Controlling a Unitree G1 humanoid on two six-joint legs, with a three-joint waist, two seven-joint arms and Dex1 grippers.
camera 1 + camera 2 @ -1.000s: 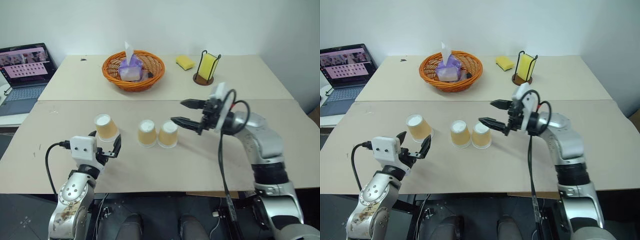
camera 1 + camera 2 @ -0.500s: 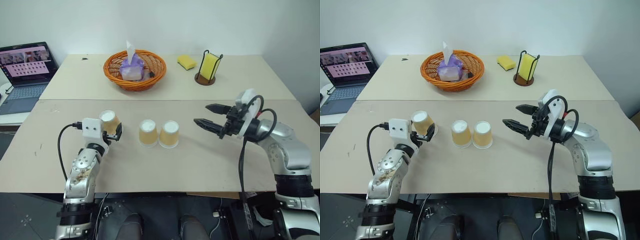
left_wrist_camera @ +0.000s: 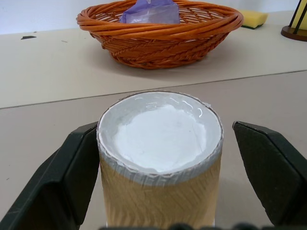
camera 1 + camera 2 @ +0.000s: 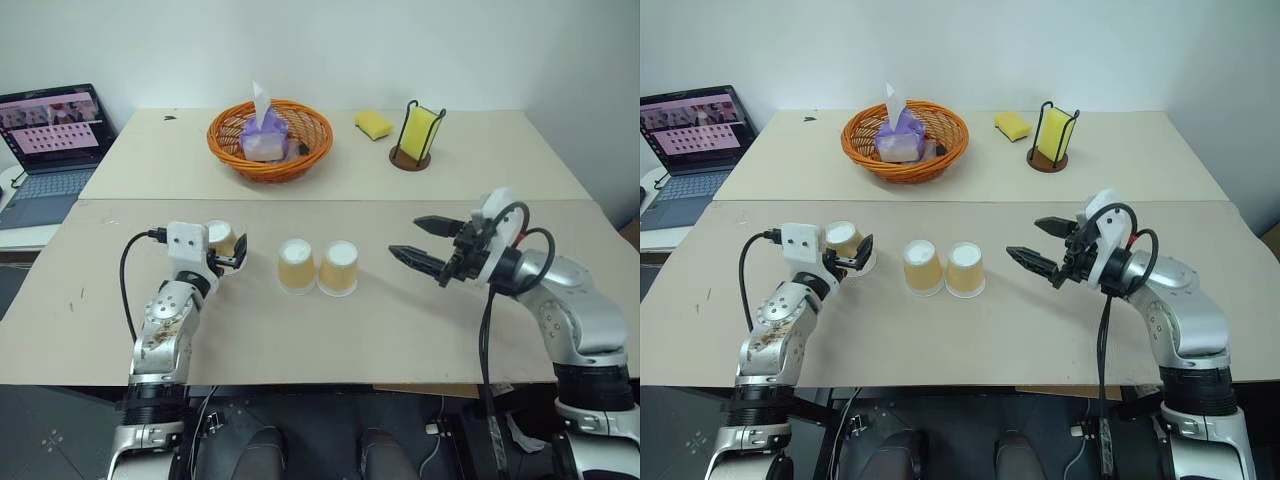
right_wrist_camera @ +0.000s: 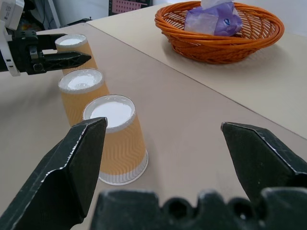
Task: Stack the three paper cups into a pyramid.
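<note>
Left wrist view showed our left gripper spread wide around one upside-down cup, one finger touching its side, the other apart. That cup stood toward the table's left edge. Two more cups stood touching, upside down, mid-table. Our right gripper hung released, empty, well to their right. A basket sat near the far edge.
</note>
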